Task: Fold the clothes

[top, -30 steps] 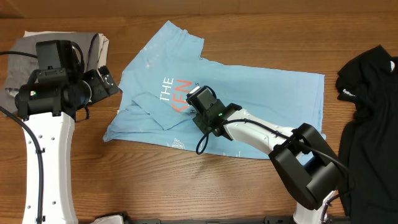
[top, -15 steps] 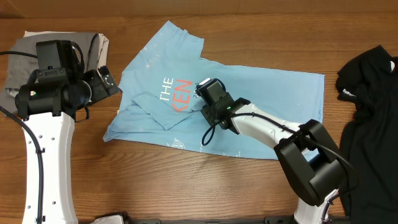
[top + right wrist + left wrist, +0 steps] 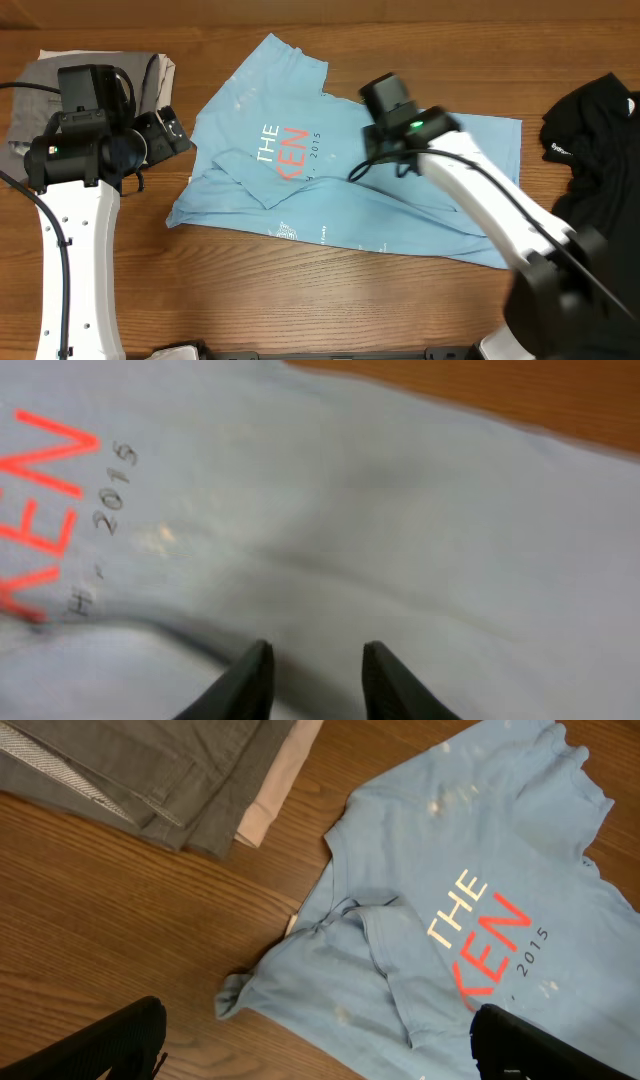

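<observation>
T-shirt (image 3: 250, 110): one, light blue, short-sleeved. Flat across mid tabletop (image 3: 300, 300), left part folded over and wrinkled. Lettering: white "THE", orange-red "KEN", small "2015".
Grey trousers (image 3: 130, 770): one pair, upper left, apart from shirt.
Black garment (image 3: 595, 140): one, right edge, overhead only.
Right jaws: narrowly apart, empty, over shirt; gap seen from right wrist only.
Left jaws: wide apart, empty.

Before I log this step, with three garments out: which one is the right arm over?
The light blue T-shirt with red and white lettering, mid-table; the grey trousers lie far left, the black garment far right.
</observation>
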You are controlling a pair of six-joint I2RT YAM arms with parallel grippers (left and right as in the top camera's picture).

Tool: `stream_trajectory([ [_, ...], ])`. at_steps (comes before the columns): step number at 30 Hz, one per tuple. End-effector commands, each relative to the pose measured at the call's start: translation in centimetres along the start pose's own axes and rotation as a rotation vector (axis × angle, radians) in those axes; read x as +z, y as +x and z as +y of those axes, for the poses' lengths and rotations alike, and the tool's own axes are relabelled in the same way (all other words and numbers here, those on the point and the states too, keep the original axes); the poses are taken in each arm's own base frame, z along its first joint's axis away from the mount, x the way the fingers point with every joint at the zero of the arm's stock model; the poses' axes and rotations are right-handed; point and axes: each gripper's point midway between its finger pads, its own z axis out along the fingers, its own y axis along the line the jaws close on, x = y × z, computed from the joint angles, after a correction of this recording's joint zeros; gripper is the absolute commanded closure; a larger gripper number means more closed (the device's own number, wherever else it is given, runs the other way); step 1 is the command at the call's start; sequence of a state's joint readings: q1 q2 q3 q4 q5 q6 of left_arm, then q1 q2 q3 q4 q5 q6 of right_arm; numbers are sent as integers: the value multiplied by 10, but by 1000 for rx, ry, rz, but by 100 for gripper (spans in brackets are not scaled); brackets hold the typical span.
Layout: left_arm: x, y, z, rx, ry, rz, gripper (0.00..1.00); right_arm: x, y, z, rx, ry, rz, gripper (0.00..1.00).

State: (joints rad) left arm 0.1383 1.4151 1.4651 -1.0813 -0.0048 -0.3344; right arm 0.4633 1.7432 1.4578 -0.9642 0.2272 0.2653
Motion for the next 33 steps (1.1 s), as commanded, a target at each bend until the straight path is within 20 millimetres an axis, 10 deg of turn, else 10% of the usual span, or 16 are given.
stream_trajectory([
  [1, 0, -2, 3, 5, -12, -4, 0, -25, 23, -31, 217, 41, 100, 76],
  [5, 0, -2, 3, 5, -11, -4, 0, -24, 75, -51, 381, 60, 336, 95],
  [15, 0, -2, 3, 5, -12, -4, 0, 23, 157, -59, 591, 55, 570, 96],
  [33, 0, -2, 3, 5, -12, -4, 0, 73, 180, -75, 596, 119, 445, 96],
])
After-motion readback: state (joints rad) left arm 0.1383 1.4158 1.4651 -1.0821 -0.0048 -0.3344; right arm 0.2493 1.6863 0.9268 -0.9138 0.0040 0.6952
